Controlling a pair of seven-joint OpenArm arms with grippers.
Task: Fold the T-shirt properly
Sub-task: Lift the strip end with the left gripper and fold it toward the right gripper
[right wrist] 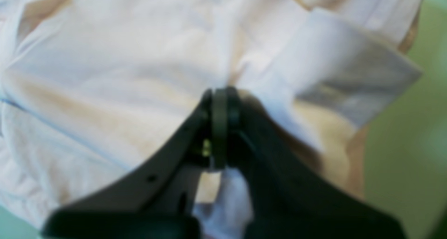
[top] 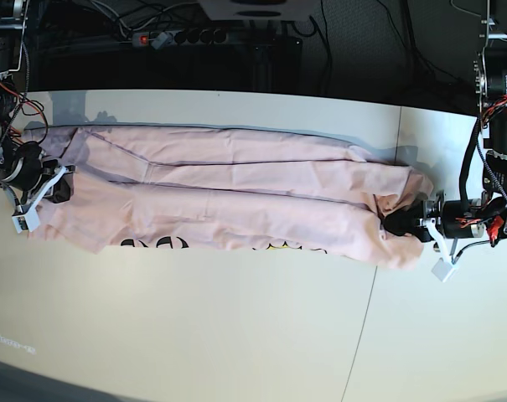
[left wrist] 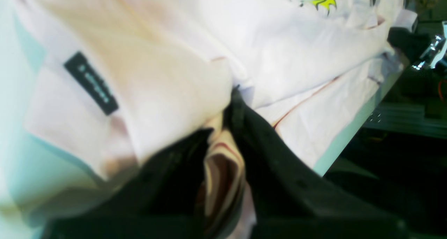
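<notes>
The T-shirt lies stretched out lengthwise across the pale worktop, folded into a long narrow band with lengthwise creases running end to end. Along its near edge a strip of black lettering peeks out from under the fold (yellow bits show there too). At the end on the base view's right, the left claw is clamped on a bunch of pink cloth, jaws pressed tight with fabric squeezed between them. In the left wrist view a small black label sits on the cloth beside that grip. At the opposite end, the right claw pinches the shirt's edge, jaws drawn together on a thin gather of fabric; its wrist view is blurred, yet cloth fans out from the closed tips. No containers on the worktop, only the shirt.
</notes>
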